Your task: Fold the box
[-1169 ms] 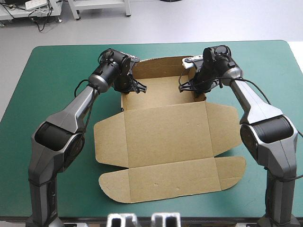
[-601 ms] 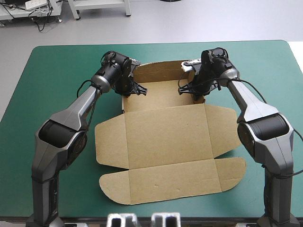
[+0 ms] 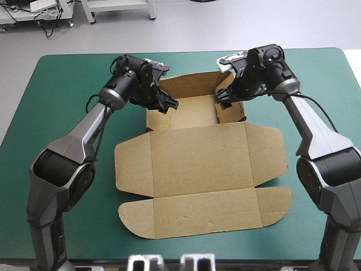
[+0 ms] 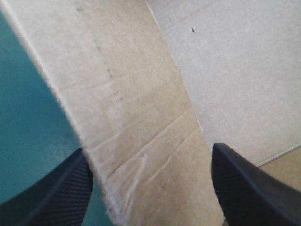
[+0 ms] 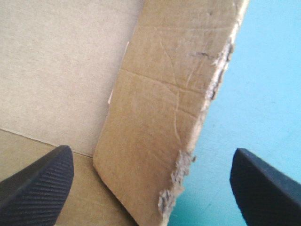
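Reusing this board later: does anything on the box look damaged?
One raised wall of the box, between the open fingers of the right gripper, has a torn, frayed edge toward the teal-green cover.

Box (image 3: 197,169) at mid-table (image 3: 67,84): walled tray part toward the far edge, flat lid and flaps toward the near edge. Left gripper (image 3: 165,104) spread astride the tray's left wall, right gripper (image 3: 223,97) spread astride the right wall, tray floor between them.
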`<state>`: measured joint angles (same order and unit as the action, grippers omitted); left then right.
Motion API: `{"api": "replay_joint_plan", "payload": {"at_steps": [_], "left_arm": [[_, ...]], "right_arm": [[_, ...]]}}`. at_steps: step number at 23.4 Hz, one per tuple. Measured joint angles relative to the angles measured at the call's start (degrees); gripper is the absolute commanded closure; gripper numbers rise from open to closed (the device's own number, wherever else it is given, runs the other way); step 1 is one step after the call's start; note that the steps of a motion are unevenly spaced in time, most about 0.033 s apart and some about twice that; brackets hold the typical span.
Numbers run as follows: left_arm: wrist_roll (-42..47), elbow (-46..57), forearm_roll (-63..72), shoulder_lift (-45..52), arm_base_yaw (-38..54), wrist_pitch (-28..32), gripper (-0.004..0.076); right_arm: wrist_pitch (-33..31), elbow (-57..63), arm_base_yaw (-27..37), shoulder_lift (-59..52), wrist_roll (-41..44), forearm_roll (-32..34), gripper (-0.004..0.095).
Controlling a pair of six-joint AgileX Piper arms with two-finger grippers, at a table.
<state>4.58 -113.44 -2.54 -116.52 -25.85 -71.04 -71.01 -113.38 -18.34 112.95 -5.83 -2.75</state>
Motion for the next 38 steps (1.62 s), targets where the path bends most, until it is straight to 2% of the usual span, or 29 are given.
{"api": "replay_joint_plan", "payload": {"at_steps": [4, 6, 8, 9, 13, 15, 18, 21, 24, 26, 29, 34, 35, 38], "left_arm": [[-0.18, 0.0, -2.04, 3.99, 0.0, -0.1, 0.0214], [-1.03, 0.0, -2.75, 6.9, 0.0, -0.23, 0.0283], [-1.58, 0.0, -1.56, 10.59, 0.0, -0.42, 0.0399], [-1.86, 0.14, -0.21, 12.24, 0.0, -0.42, 0.0488], [-11.88, 2.9, 11.77, 25.26, -0.2, -0.64, 0.072], [-16.98, 5.81, 11.5, 33.62, -0.27, -0.64, 0.0734], [-17.76, 12.06, 5.53, 41.72, -0.27, -0.69, 0.0734], [-16.44, 23.75, 1.81, 49.04, -0.27, -0.69, 0.0734], [-15.97, 34.56, 4.0, 54.77, -0.27, -0.69, 0.0734], [-15.11, 39.43, 5.08, 57.47, -0.27, -0.69, 0.0734], [-13.03, 44.56, 4.84, 60.52, -0.27, -0.69, 0.0734], [-10.87, 48.02, 3.72, 62.63, -0.27, -0.69, 0.0734], [-10.82, 48.17, 3.72, 62.64, -0.27, -0.69, 0.0734], [-10.8, 48.4, 3.72, 62.7, -0.27, -0.63, 0.0734]], "right_arm": [[-0.05, -0.12, 0.0, -3.74, 0.0, 0.27, 0.0053], [-0.26, -0.12, 0.0, -5.25, -0.03, 0.36, 0.0053], [-0.29, -0.12, 0.0, -5.99, -0.03, 0.7, 0.0055], [-0.31, -0.12, 0.0, -6.02, -0.03, 0.76, 0.0055], [-0.36, -0.12, 0.0, -5.72, -0.07, 0.82, 0.0055], [-0.3, -0.12, 0.0, -4.08, -0.21, 0.7, 0.0065], [-0.23, -0.12, 0.0, -1.44, -0.21, 0.59, 0.008], [0.41, -0.12, 0.0, 2.36, -0.24, 0.65, 0.008], [1.88, -0.12, 0.0, 5.53, -0.24, 0.65, 0.0104], [2.56, -0.12, 0.0, 7.28, -0.24, 0.59, 0.0164], [2.77, -0.12, 0.0, 9.38, -0.24, 0.54, 0.0339], [2.76, -0.3, 0.11, 10.32, -0.63, 1.27, 0.0863], [2.58, -0.33, 0.27, 10.32, -0.81, 1.59, 0.0931], [1.68, -1.33, 0.35, 10.43, -0.53, 0.66, 0.0932]]}}
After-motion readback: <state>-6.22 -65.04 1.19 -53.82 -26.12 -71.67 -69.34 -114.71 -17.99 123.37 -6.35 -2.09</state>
